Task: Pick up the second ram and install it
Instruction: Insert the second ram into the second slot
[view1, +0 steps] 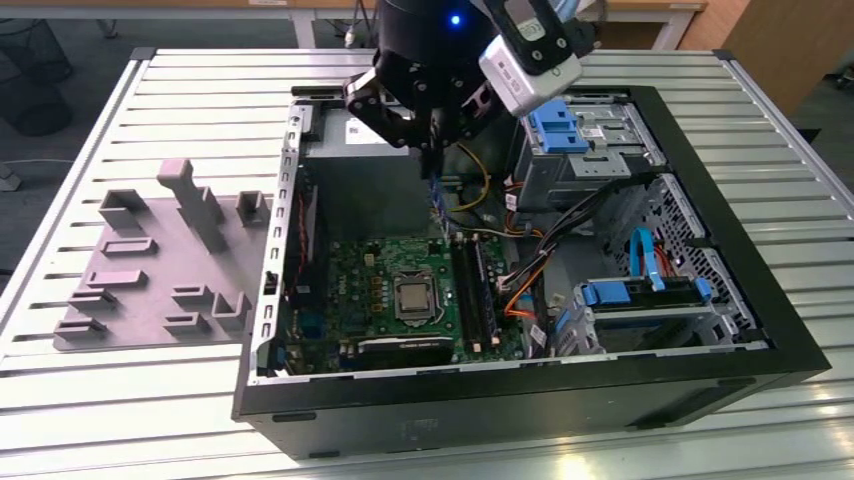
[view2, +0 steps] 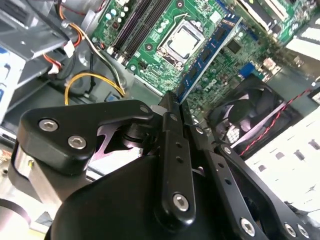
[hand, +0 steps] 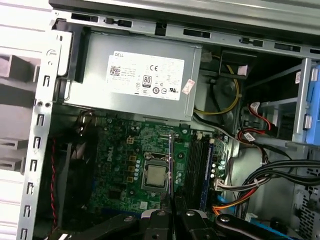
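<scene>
The gripper (view1: 430, 135) hangs above the open computer case (view1: 747, 330), over the rear part of the motherboard (view1: 360, 275) near the power supply (hand: 132, 80). Its fingers (view2: 172, 145) are drawn narrow and clamp the second ram (view2: 210, 52), a thin blue-green stick held on edge by one end; in the second wrist view the stick runs out from the fingertips across the board below, and in the first wrist view it shows as a slim vertical edge (hand: 171, 162) just beside the processor socket (hand: 155, 176). The stick is clear of the board and seated nowhere. The long black memory slots (hand: 196, 160) lie on the far side of the socket from the case fan (view2: 250, 107), and one of them appears already to carry a blue module (hand: 208, 170), though that cannot be confirmed from these views. Judgement: pick-up is complete and the work stands at the carry-and-align stage, with installation not yet begun. The stick appears offset from the slots, nearer the socket, so insertion calls for a sideways correction, the stick's length brought parallel with a free slot, and a straight descent with even pressure. Loose cables (hand: 222, 107) lie near the slot ends and could foul the approach. A grey fixture tray (view1: 160, 270) sits outside the case on the slatted table (view1: 200, 80).
</scene>
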